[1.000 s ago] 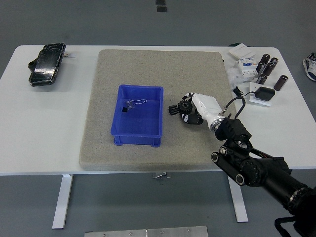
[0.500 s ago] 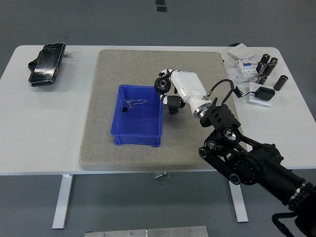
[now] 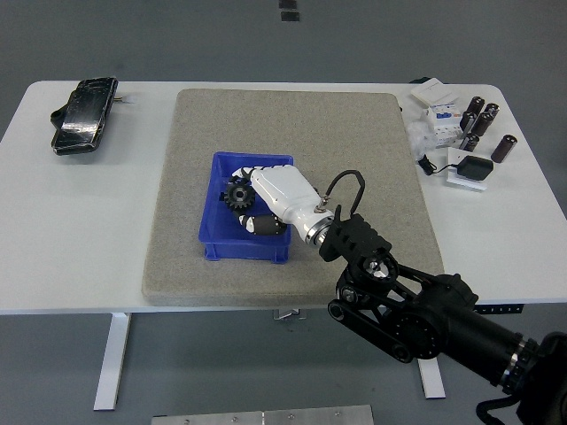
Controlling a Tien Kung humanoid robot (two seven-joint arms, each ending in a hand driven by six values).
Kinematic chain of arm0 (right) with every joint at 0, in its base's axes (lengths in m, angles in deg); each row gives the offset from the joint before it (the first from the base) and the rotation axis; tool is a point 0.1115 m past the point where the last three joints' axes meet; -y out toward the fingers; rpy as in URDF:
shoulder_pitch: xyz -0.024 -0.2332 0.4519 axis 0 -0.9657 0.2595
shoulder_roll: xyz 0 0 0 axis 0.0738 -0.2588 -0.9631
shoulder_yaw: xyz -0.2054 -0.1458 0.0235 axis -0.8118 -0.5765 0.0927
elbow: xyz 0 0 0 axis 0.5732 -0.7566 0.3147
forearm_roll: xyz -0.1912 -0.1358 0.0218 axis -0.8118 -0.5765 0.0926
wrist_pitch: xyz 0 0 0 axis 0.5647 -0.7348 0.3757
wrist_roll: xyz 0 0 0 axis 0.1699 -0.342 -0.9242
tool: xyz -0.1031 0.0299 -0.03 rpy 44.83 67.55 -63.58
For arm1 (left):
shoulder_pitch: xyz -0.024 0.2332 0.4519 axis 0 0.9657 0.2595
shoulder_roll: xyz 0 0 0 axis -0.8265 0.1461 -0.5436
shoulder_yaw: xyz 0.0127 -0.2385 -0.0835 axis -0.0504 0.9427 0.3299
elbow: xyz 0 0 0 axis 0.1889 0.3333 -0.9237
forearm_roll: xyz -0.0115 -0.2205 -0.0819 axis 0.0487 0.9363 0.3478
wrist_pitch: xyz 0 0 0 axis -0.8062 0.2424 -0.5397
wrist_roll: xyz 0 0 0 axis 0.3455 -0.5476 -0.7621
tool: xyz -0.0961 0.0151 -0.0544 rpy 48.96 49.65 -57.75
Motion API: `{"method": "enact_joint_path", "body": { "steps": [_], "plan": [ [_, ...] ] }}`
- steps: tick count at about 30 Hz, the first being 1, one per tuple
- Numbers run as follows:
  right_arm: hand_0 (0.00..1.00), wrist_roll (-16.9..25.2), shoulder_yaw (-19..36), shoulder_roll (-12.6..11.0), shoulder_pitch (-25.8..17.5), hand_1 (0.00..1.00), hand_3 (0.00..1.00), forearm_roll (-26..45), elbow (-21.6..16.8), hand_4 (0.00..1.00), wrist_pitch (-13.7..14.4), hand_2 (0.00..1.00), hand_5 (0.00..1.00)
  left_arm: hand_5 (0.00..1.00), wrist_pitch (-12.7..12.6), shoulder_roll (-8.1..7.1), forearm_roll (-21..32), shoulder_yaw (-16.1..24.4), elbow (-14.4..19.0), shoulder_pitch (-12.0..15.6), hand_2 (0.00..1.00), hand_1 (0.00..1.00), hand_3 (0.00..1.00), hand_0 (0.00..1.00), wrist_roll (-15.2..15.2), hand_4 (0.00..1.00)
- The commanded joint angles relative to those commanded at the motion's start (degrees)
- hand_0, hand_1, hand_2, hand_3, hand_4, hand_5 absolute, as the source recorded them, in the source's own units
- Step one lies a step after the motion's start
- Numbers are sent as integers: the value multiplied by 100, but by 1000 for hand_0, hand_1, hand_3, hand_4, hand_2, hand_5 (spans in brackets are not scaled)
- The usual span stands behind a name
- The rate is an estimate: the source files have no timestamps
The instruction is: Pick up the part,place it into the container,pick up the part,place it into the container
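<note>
Covering the middle of the white table (image 3: 84, 230), a grey mat (image 3: 354, 142) underlies the blue container.

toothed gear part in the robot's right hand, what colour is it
Black, seen in the head view: the toothed gear part, gripped by the white right hand over the blue plastic container.

A single view, from a camera set high on the robot's side, looking forward and down. Most of the white desk (image 3: 89, 230) fits in frame, its near edge toward 6 o'clock and far edge toward 12 o'clock. Grey floor shows beyond it. The right arm (image 3: 425, 310) enters from 5 o'clock, close under the lens.
</note>
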Motion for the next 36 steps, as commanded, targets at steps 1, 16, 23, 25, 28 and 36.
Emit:
{"method": "enact_joint_path", "body": {
  "steps": [1, 16, 23, 25, 28, 36],
  "plan": [
    [730, -1, 2, 3, 2, 774, 808, 1, 9, 730, -15, 797, 356, 270, 0, -1, -7, 7, 0, -3, 579, 616, 596, 639, 0, 653],
    [934, 226, 551, -126, -258, 921, 998, 618, -329, 934, 220, 952, 441, 273, 12, -1, -23, 24, 0, -13, 577, 617, 593, 639, -8, 652],
    [778, 326, 1612, -822, -895, 802, 938, 1214, -554, 886, 475, 863, 398, 273, 0, 1, 14, 18, 0, 12, 578, 616, 593, 639, 1, 652],
    [778, 348, 1824, -991, -1042, 802, 938, 1365, -460, 886, 465, 863, 398, 273, -6, -1, 20, 23, 0, 21, 578, 616, 593, 639, 6, 652],
    [716, 384, 1891, -1103, -1248, 758, 905, 1564, -304, 817, 425, 845, 337, 268, -7, 4, 7, 32, 0, 32, 577, 616, 592, 639, 17, 644],
    [699, 376, 1151, -876, -1154, 743, 901, 1628, -21, 810, 261, 840, 336, 266, 13, 8, -109, 93, 0, -5, 576, 616, 592, 639, -7, 641]
  ]
}}
